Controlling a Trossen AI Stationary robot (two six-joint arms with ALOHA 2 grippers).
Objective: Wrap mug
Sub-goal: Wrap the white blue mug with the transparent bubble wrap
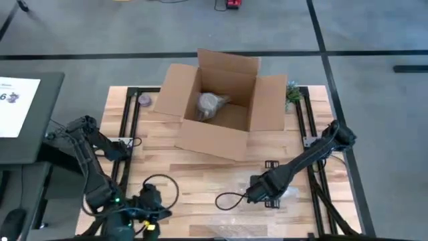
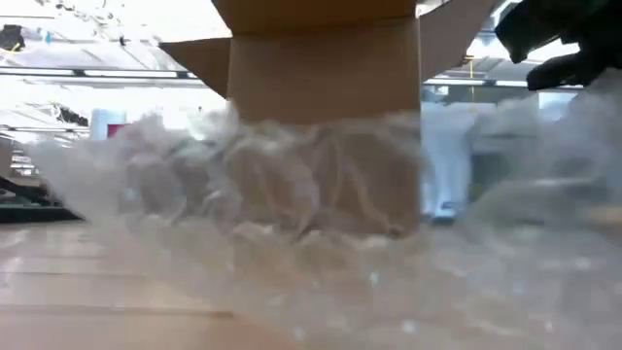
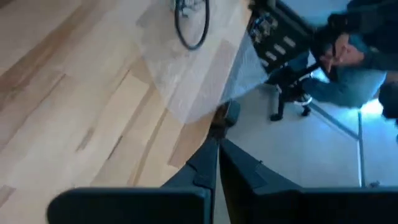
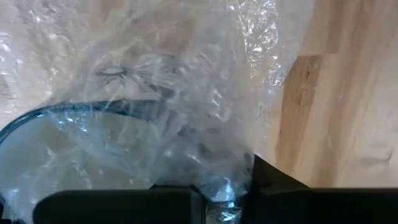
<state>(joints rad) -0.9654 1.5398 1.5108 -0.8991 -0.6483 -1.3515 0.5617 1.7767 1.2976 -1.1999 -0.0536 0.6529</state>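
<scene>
An open cardboard box (image 1: 217, 107) stands at the table's far middle. In it lies a grey bundle (image 1: 210, 105) covered in clear wrap; whether this is the mug I cannot tell. A sheet of bubble wrap (image 2: 292, 194) lies crumpled on the near part of the table (image 1: 234, 219). My right gripper (image 1: 256, 192) is low at the near right, shut on this wrap (image 4: 186, 112). My left gripper (image 3: 217, 146) is shut at the table's near left edge (image 1: 152, 215) and touches nothing. My right gripper pinches a bunched fold of the bubble wrap (image 4: 221, 186) between its two fingers, several layers gathered together. The wrap spreads out crumpled ahead of the fingers and rests on the table, over part of a black cable.
A black cable loop (image 1: 227, 199) lies on the wood by the right gripper. A small green plant (image 1: 292, 94) and a round lid (image 1: 144, 100) flank the box. The left wrist view shows a seated person (image 3: 354, 56) beyond the table's edge.
</scene>
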